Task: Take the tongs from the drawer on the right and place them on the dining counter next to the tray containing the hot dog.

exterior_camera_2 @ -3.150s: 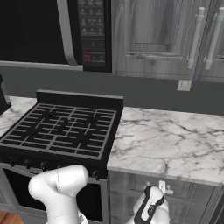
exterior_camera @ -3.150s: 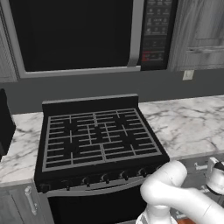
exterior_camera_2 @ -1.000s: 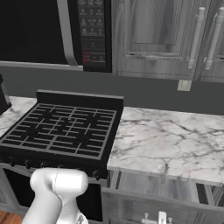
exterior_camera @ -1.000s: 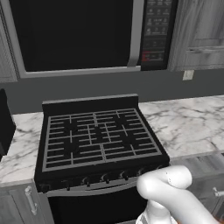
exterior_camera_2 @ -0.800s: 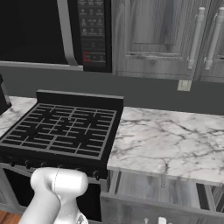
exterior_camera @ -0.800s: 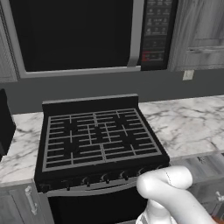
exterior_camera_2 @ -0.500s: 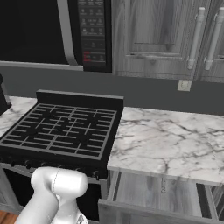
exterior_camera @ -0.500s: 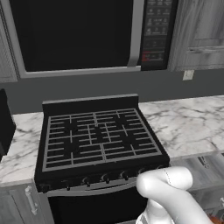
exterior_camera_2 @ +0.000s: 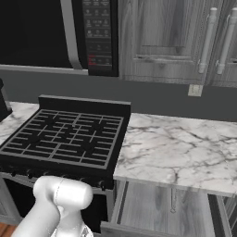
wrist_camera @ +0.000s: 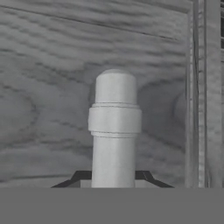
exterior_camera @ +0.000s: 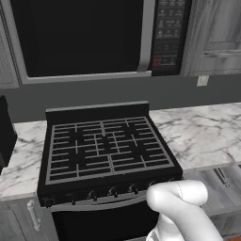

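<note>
The drawer point(exterior_camera_2: 152, 203) under the marble worktop stands pulled out, its grey wood floor showing in the right base view. Slim dark tongs point(exterior_camera_2: 173, 199) lie inside it, lengthwise; in the left base view the tongs point(exterior_camera: 220, 176) appear as thin dark lines in the drawer point(exterior_camera: 212, 193). In the hand view my gripper point(wrist_camera: 113, 177) is shut on the drawer's silver bar handle point(wrist_camera: 114, 122), which stands against the wood-grain drawer front point(wrist_camera: 43, 87). My arm point(exterior_camera_2: 60, 203) reaches down below the stove's front. The dining counter and the tray with the hot dog are out of view.
A black gas stove point(exterior_camera: 106, 148) with knobs sits left of the drawer, under a microwave point(exterior_camera: 80, 37). The marble worktop point(exterior_camera_2: 180, 150) overhangs the back of the open drawer. Grey wall cabinets point(exterior_camera_2: 171, 37) hang above.
The drawer has slid further out from under the worktop, baring more of its floor and the tongs. My arm has drawn back and down with the handle.
</note>
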Controlling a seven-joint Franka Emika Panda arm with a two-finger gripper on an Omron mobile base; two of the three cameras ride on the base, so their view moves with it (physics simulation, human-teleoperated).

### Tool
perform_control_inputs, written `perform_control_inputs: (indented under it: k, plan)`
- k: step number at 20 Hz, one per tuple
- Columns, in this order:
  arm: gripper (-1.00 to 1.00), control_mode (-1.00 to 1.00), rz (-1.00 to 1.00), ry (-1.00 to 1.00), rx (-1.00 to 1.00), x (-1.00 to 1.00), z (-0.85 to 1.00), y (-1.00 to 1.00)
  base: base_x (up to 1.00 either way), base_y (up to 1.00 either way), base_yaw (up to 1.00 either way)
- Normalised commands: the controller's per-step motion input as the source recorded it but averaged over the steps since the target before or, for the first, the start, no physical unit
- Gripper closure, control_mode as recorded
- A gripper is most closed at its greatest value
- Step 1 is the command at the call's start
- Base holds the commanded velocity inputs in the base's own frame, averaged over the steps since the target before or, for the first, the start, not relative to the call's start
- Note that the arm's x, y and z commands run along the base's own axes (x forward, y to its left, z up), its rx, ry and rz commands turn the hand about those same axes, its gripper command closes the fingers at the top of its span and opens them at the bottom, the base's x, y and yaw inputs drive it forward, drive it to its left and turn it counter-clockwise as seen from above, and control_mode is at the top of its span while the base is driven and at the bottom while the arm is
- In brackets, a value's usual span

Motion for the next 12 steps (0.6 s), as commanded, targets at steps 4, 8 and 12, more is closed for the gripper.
perform_control_inputs:
  k: [4, 8, 12]
  plan:
    - [-1.00, -1.00, 0.00, 0.00, 0.00, -0.11, 0.00, 0.00, 0.00, 0.00, 0.00]
    - [-1.00, -1.00, 0.00, 0.00, 0.00, -0.17, 0.00, 0.00, 0.00, 0.00, 0.00]
    - [-1.00, -1.00, 0.00, -0.01, 0.00, -0.32, 0.00, 0.00, 0.00, 0.00, 0.00]
